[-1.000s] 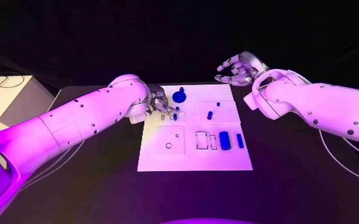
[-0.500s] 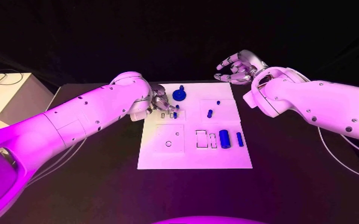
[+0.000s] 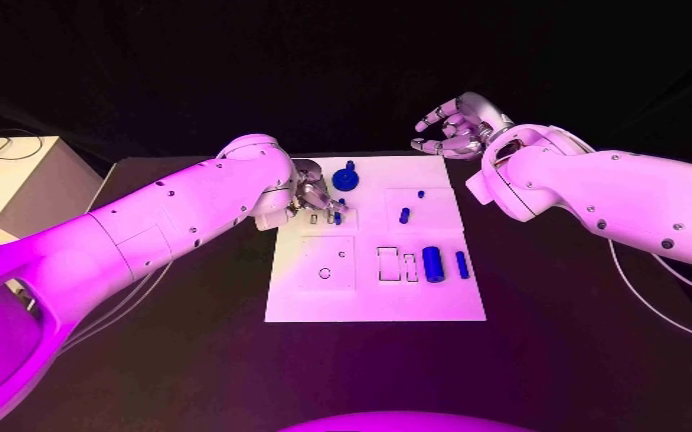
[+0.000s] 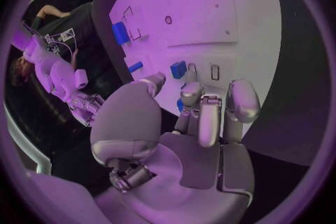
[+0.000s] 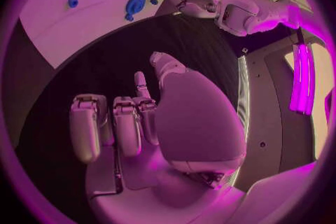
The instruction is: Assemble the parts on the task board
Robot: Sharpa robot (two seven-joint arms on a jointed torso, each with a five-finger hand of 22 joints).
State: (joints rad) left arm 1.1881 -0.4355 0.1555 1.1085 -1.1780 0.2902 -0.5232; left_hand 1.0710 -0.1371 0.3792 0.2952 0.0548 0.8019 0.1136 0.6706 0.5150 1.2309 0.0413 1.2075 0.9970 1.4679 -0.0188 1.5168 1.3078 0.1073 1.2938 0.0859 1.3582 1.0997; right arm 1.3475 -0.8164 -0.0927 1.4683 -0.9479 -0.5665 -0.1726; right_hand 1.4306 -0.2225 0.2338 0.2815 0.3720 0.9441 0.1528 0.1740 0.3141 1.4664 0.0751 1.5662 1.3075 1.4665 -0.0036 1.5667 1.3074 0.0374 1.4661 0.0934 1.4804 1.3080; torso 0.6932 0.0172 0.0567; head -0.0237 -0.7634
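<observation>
Working: the left hand point(image 3: 310, 202) is low over the upper left part of the task board point(image 3: 375, 304), its fingers curled down at a small blue part point(image 3: 336, 217) beside two narrow slots.
Left hand state: in the left wrist view the fingertips point(image 4: 190, 89) sit right at a blue piece point(image 4: 178, 69); whether they pinch it or only touch it, I cannot tell.
Right hand: the right hand point(image 3: 459, 130) hangs above the table point(image 3: 188, 352) past the board's upper right corner, fingers apart and loosely bent, holding nothing.
Parts standing: a round blue knob point(image 3: 346, 180) stands at the top of the board; two small blue pegs point(image 3: 405, 217) sit right of centre.
Parts lying: a thick blue cylinder point(image 3: 433, 265) and a thin blue bar point(image 3: 463, 265) lie at the middle right, next to empty rectangular outlines point(image 3: 388, 265).
Progress: judged early to midway; the rectangular recesses and the round hole point(image 3: 325, 274) on the lower left plate look unfilled, so most fitting is left.
</observation>
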